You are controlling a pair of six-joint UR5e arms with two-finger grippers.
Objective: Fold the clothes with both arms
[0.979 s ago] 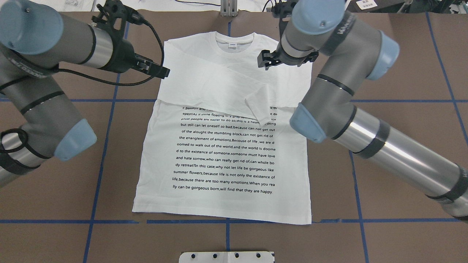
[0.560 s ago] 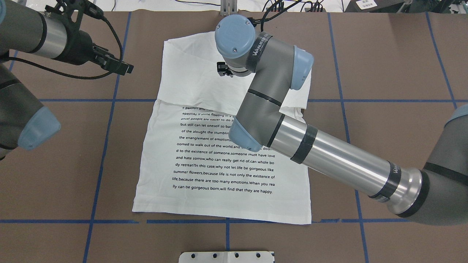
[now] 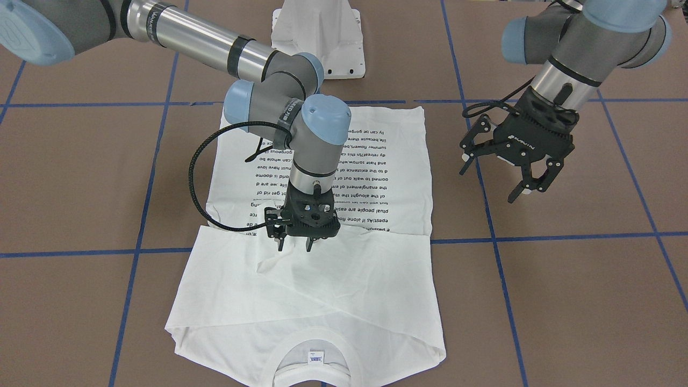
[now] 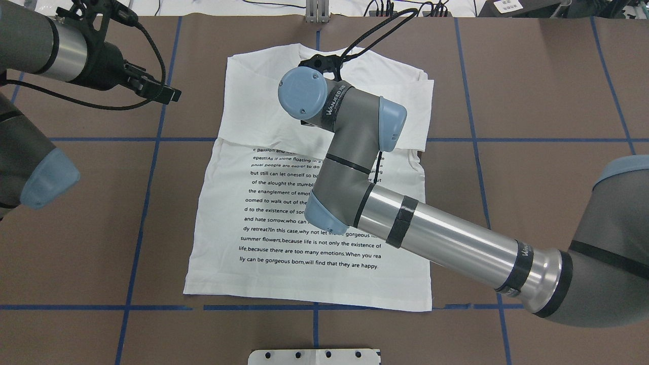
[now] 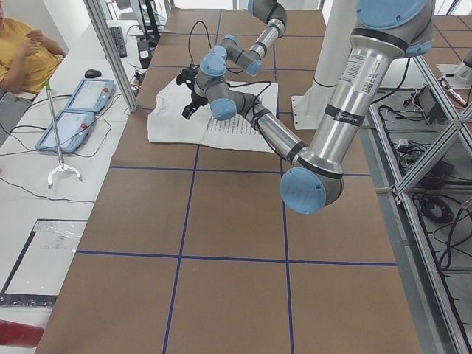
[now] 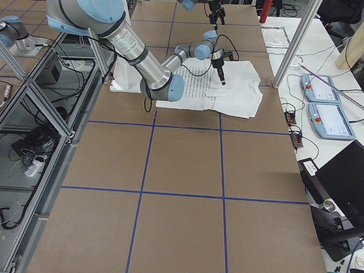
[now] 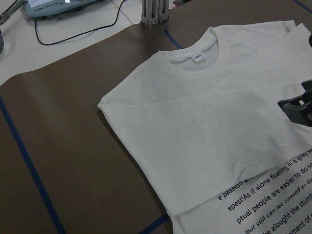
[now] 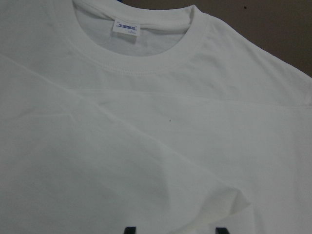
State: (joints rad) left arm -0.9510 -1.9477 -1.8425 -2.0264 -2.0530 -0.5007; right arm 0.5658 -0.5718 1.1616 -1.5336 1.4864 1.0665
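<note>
The white T-shirt [image 3: 355, 279] lies flat on the brown table, black text up, and both sleeves are folded across its chest [image 4: 253, 111]. Its ribbed collar [image 8: 146, 66] points away from the robot. My right gripper [image 3: 294, 248] points down at a slant, just above the folded sleeve at mid-chest. It is open, with its fingertips [image 8: 129, 230] apart and nothing between them. In the overhead view its own wrist hides it. My left gripper [image 3: 492, 185] hovers open and empty off the shirt's side, near the shoulder [image 4: 172, 95].
A white metal pedestal base [image 3: 317, 32] stands at the robot's edge of the table. Blue tape lines [image 4: 147, 192] grid the brown surface. Two teach pendants [image 5: 77, 110] and a seated person [image 5: 22, 51] are beyond the far edge.
My right arm has swung from the shirt's right shoulder in over the mid-chest and turned its gripper down. My left gripper has pulled back off the shirt's edge to the left.
</note>
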